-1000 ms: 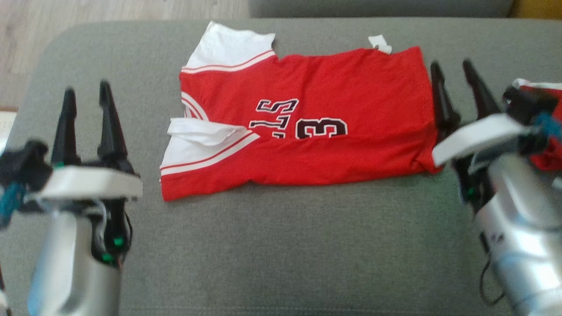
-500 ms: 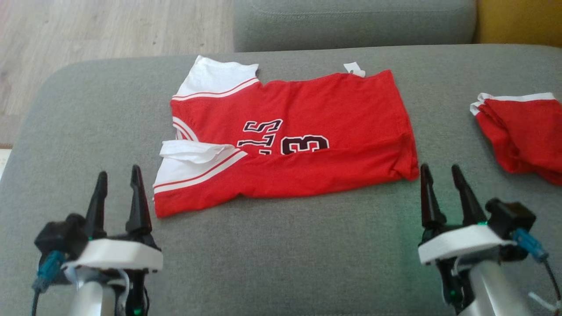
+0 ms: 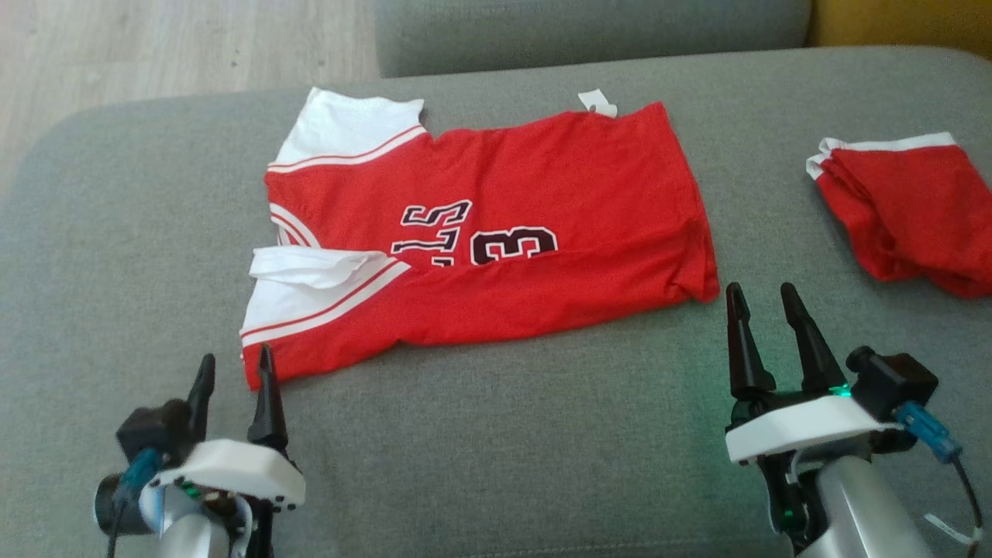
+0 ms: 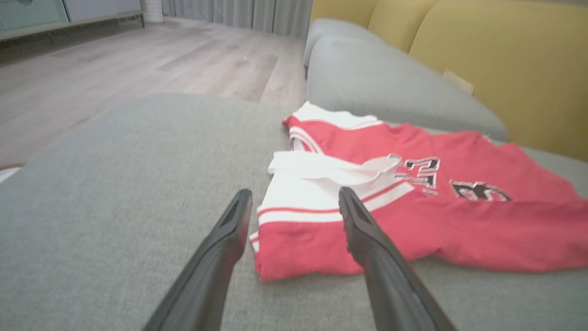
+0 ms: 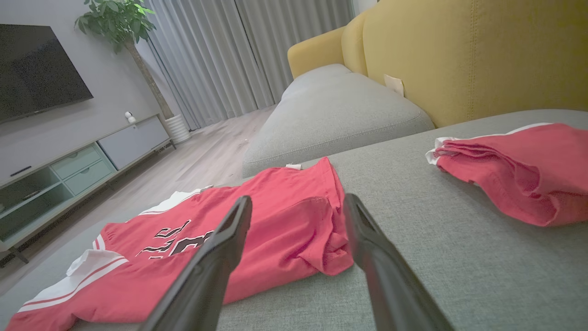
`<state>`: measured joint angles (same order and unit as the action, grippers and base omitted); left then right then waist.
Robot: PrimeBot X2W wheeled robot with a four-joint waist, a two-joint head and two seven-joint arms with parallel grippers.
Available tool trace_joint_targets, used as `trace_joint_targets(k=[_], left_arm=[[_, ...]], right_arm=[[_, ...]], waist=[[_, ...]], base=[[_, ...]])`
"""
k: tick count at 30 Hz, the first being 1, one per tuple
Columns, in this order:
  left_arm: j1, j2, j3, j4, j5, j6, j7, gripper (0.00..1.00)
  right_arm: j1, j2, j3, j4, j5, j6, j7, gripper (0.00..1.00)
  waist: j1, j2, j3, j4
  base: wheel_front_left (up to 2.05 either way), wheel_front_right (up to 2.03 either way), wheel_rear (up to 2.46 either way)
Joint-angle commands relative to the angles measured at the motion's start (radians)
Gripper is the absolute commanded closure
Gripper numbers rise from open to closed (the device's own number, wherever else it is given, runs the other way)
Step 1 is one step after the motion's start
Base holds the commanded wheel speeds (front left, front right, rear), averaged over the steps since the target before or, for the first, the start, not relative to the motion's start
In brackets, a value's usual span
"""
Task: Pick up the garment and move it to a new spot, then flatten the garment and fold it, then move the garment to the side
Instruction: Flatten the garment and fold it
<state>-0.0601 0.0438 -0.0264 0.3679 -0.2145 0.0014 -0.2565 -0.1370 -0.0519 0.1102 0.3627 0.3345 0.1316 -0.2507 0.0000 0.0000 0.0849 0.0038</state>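
Grey sofa cushion (image 3: 504, 434) in the head view: folded red jersey (image 3: 542, 178) lies mid-cushion, big "3" readable, other lettering half tucked. Left gripper (image 3: 236, 355) and right gripper (image 3: 759, 288) are both spread, empty. Left wrist view: jaws frame its white-sleeve corner. Right wrist view: hem corner between jaws, second red garment (image 5: 519, 170) off right.

My left tool (image 3: 236, 355) and right tool (image 3: 759, 288) are well apart, both pointing forward, fingers spread wide, empty.

The shirt (image 3: 496, 225) lies spread on the couch seat (image 3: 504, 442), ahead of both pairs of fingers. One near corner sits just beyond the fingertips of the left gripper (image 3: 236, 363), the other just beyond those of the right gripper (image 3: 759, 291). A second garment (image 3: 907, 217) lies farther off, right of the right fingers.
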Motion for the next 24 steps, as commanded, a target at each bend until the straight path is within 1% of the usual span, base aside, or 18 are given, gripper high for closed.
trace_joint_targets(k=[1, 6, 10, 16, 18, 21, 22, 23, 24], left_arm=[[-0.065, 0.007, 0.024, -0.007, 0.009, 0.004, -0.005, 0.0], [-0.142, 0.011, 0.034, 0.175, 0.0, 0.019, -0.005, 0.0], [-0.204, 0.033, 0.024, 0.317, 0.013, 0.025, 0.008, 0.0], [-0.276, 0.063, 0.022, 0.464, 0.024, 0.043, 0.006, 0.0], [-0.295, 0.067, 0.016, 0.505, 0.025, 0.041, 0.012, 0.0], [-0.318, 0.067, 0.003, 0.555, 0.022, 0.017, 0.023, 0.0], [-0.324, 0.066, -0.001, 0.564, 0.02, 0.008, 0.021, 0.64], [-0.331, 0.064, -0.005, 0.569, 0.02, 0.002, 0.017, 1.0], [-0.336, 0.062, -0.009, 0.569, 0.019, -0.005, 0.013, 1.0]], right_arm=[[-0.049, 0.002, 0.02, -0.037, -0.003, -0.001, -0.011, 0.0], [-0.054, 0.002, 0.024, -0.041, -0.014, -0.001, -0.011, 0.0], [-0.064, 0.002, 0.029, -0.049, -0.016, -0.001, -0.01, 0.0], [-0.075, 0.002, 0.034, -0.059, -0.019, -0.001, -0.006, 0.0], [-0.076, 0.002, 0.032, -0.061, -0.019, -0.001, -0.005, 0.0], [-0.074, 0.002, 0.022, -0.055, -0.021, -0.001, 0.002, 0.0], [-0.073, 0.002, 0.018, -0.05, -0.023, -0.001, 0.01, 0.0], [-0.074, 0.002, 0.015, -0.043, -0.028, -0.001, 0.019, 0.0], [-0.075, 0.002, 0.011, -0.036, -0.033, -0.001, 0.028, 0.0]], waist=[[0.0, 0.0, 0.012, -0.005], [0.0, 0.0, 0.038, -0.015], [0.0, 0.0, 0.056, -0.026], [0.0, 0.0, 0.076, -0.041], [0.0, 0.0, 0.08, -0.044], [0.0, 0.0, 0.082, -0.042], [0.0, 0.0, 0.082, -0.04], [0.0, 0.0, 0.081, -0.037], [0.0, 0.0, 0.08, -0.033]], base=[[0.0, 0.0, 0.0], [0.0, 0.0, 0.0], [0.0, 0.0, 0.0], [0.0, 0.0, 0.0], [0.0, 0.0, 0.0], [0.0, 0.0, 0.0], [0.0, 0.0, 0.0], [0.0, 0.0, 0.0], [0.0, 0.0, 0.0]])
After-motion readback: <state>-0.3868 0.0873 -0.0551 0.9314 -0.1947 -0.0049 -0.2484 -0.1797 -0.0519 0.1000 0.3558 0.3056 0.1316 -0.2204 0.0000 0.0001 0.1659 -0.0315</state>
